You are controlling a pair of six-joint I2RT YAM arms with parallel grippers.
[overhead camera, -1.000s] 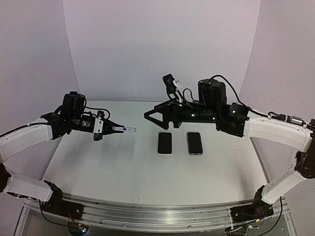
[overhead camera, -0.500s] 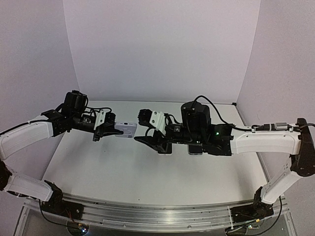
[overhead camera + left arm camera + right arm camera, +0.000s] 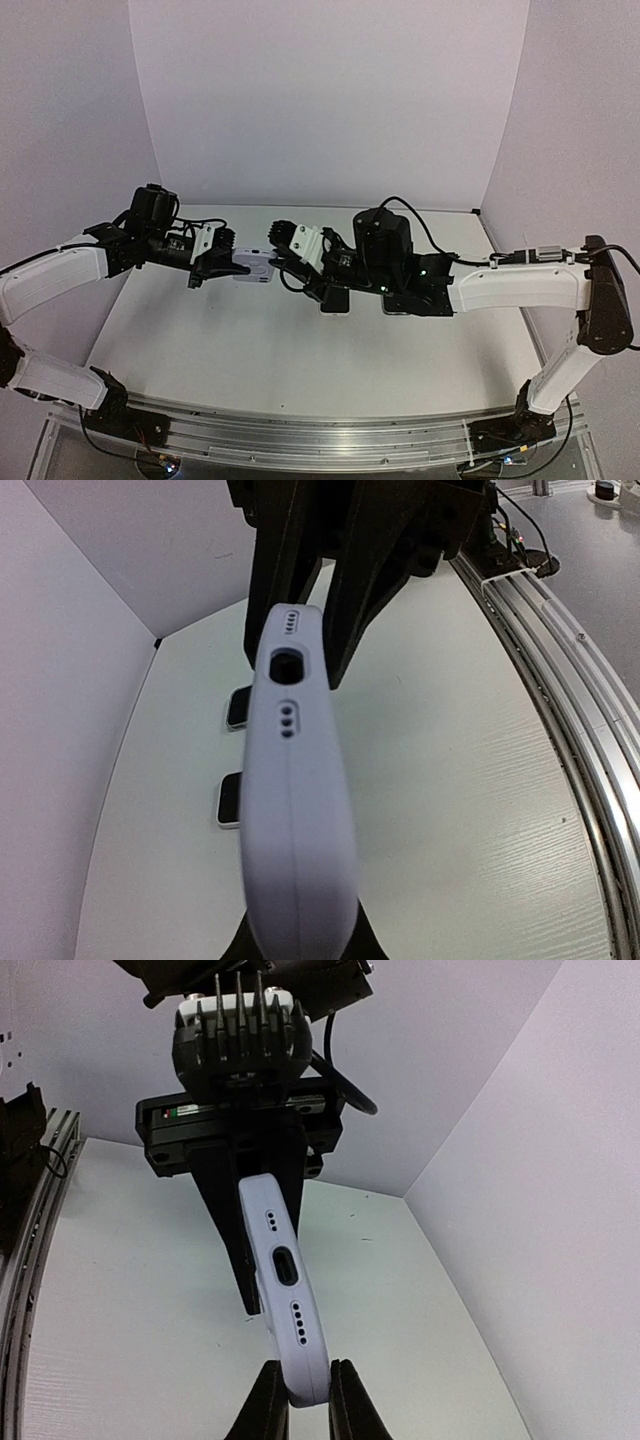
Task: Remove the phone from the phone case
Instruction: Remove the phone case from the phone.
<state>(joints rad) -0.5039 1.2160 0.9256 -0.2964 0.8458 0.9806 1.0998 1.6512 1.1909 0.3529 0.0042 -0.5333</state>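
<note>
I see the phone case (image 3: 253,268) held aloft, its long axis running 9 to 3 o'clock in the top view. The left gripper (image 3: 232,267) clamps its 9 o'clock end and the right gripper (image 3: 277,268) pinches the 3 o'clock end, so I judge any pull goes along that axis.

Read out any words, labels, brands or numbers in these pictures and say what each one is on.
No readable text anywhere.
The pale lilac phone case, gripped by the left gripper and right gripper: only port and speaker holes, no brand.
A small green sticker on the left gripper's body: too small to read.
</note>
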